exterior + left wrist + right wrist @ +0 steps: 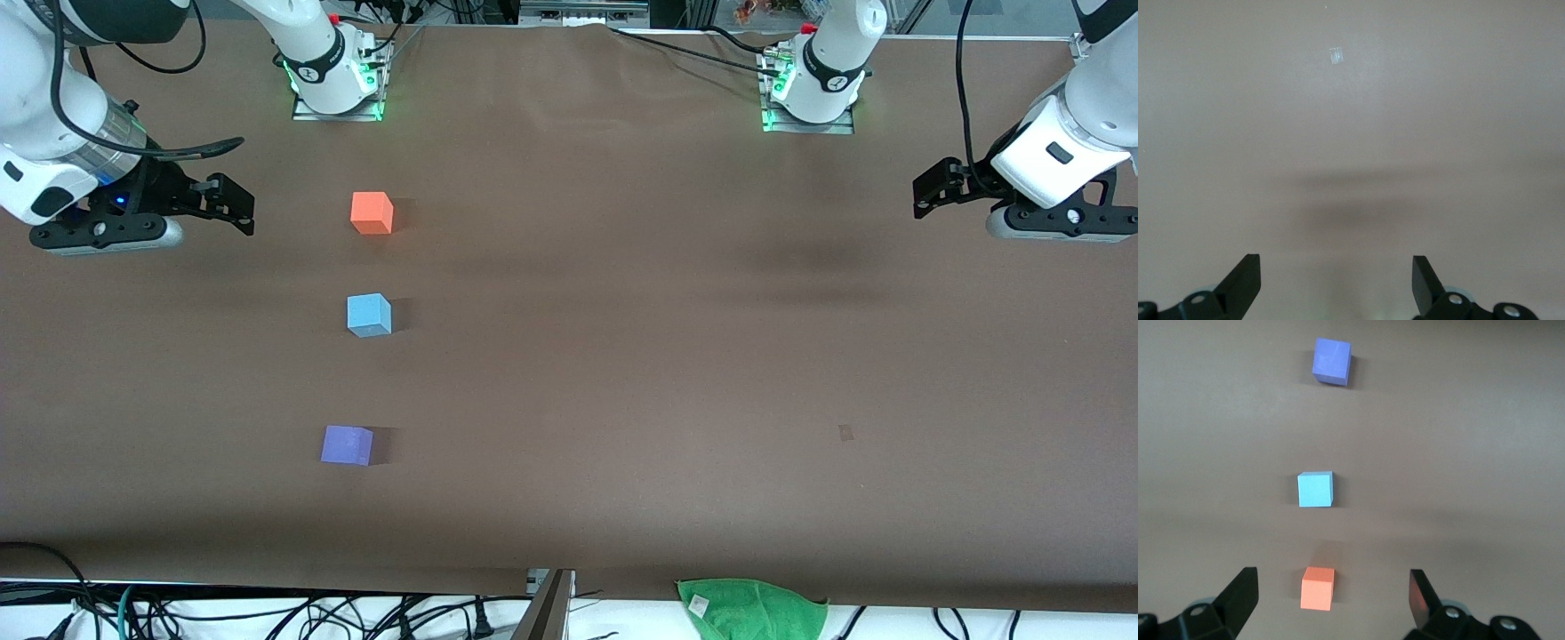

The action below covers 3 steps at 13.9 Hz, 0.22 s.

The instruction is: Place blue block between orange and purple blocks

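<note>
Blue block (369,315), matte sky-blue cube, sits untouched; left gripper (1336,283) and right gripper (1331,600) released.

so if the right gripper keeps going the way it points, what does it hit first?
Likely the orange block: it sits between the right gripper's open jaws in the wrist view, ahead of the blue block. Depth is unclear, so it might meet bare table first.
</note>
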Motion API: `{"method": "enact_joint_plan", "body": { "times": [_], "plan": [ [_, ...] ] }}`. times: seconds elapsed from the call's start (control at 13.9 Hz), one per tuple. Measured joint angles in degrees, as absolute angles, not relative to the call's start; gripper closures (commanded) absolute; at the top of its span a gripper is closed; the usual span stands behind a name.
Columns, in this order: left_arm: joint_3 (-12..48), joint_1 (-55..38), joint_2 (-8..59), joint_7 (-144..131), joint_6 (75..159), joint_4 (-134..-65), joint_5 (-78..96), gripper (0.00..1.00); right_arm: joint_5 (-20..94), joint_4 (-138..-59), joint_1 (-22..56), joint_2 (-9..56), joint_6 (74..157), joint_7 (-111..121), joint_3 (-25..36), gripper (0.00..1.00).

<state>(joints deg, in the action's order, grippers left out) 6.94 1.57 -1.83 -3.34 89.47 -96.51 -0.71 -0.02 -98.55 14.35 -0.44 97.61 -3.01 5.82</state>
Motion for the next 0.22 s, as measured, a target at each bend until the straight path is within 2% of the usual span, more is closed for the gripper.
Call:
{"method": "enact_joint_plan", "body": {
  "times": [0.22],
  "plan": [
    [6.94,1.57,-1.83,-3.34,89.47,-96.51,-0.71,0.00,0.35,-98.20,13.86,-0.45,97.31,-1.33,6.63,0.00]
  ]
}}
